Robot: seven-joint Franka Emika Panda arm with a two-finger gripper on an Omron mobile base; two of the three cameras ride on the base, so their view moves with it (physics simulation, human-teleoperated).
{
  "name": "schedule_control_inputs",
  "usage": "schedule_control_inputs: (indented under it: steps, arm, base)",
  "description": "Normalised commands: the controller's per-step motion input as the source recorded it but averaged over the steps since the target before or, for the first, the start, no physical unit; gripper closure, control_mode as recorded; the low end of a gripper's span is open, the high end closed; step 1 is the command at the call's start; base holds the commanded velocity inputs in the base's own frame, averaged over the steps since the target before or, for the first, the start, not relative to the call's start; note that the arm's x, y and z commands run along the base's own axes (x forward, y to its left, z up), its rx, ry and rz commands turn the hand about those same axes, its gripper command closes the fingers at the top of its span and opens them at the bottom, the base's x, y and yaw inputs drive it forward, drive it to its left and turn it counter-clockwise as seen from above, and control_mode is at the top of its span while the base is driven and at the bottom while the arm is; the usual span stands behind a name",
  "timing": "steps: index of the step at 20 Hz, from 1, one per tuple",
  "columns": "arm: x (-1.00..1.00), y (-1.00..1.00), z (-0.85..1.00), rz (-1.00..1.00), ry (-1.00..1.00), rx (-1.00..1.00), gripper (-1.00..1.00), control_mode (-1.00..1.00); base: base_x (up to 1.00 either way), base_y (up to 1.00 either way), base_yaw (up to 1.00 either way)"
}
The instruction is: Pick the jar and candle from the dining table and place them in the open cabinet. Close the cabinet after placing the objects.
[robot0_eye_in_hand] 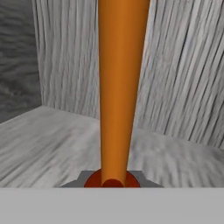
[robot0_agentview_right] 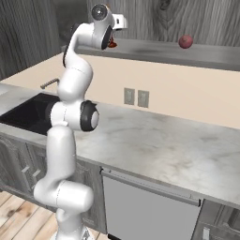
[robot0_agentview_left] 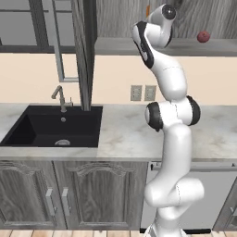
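Candle [robot0_eye_in_hand: 119,87] runs 12 to 6 dead ahead of the tool [robot0_agentview_right: 112,33], long axis upright over the cabinet [robot0_eye_in_hand: 52,140] shelf. Can't tell the jaw gap.

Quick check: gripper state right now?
Gripper: up inside the cabinet with the candle right at it; open or shut cannot be told.

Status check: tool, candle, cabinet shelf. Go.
Tool up at cabinet shelf level, grip state unreadable. Candle upright right in front of hand camera, inside cabinet. Red ball on shelf, off to the side. Jar unsighted.
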Motion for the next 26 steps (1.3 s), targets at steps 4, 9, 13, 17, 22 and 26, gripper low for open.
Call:
schedule_control_inputs:
  steps: [4,9,13,17,22,26]
  arm:
    - [0.0,0.0,-0.1,0.0,0.04,0.0,1.0,-1.0]
    - [0.0,0.0,-0.01,0.0,0.0,0.0,1.0,-1.0]
    - [0.0,0.0,0.0,0.0,0.0,0.0,-1.0,-1.0]
    - [0.0,0.0,0.0,0.0,0.0,0.0,-1.0,-1.0]
    - [-0.21,0.0,0.0,0.0,-0.01,0.0,-1.0,-1.0]
    - [-0.25,0.0,0.0,0.0,-0.01,0.0,-1.0,-1.0]
  base:
    - [0.0,0.0,0.0]
    - [0.0,0.0,0.0]
    - [0.0,0.0,0.0]
    - [0.0,0.0,0.0]
    - [0.0,0.0,0.0]
    - [0.0,0.0,0.0]
